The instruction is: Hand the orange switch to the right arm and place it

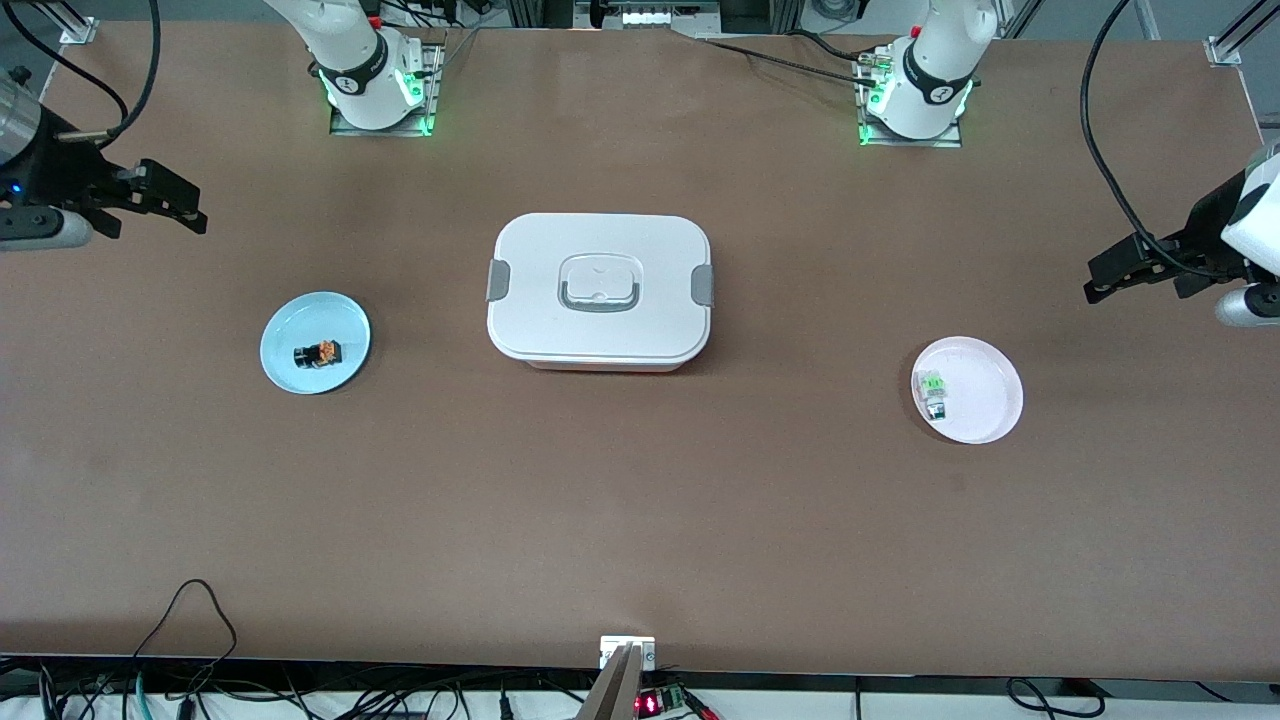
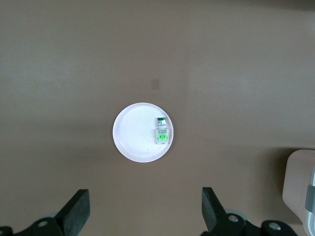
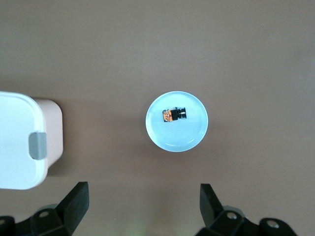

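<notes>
The orange switch (image 1: 318,353) lies on its side on a light blue plate (image 1: 290,330) toward the right arm's end of the table. It also shows in the right wrist view (image 3: 175,114), on the same plate (image 3: 177,140). My right gripper (image 1: 198,208) is open and empty, up in the air over bare table near the right arm's end; in its own view (image 3: 143,189) the plate lies well clear of the jaws. My left gripper (image 1: 1092,280) is open and empty over bare table at the left arm's end, as its own view shows (image 2: 145,195).
A white lidded box (image 1: 600,290) with grey side clips stands mid-table. A pale pink plate (image 1: 985,400) toward the left arm's end holds a green-and-white part (image 1: 932,390), which also shows in the left wrist view (image 2: 162,132). Cables hang along the table's front edge.
</notes>
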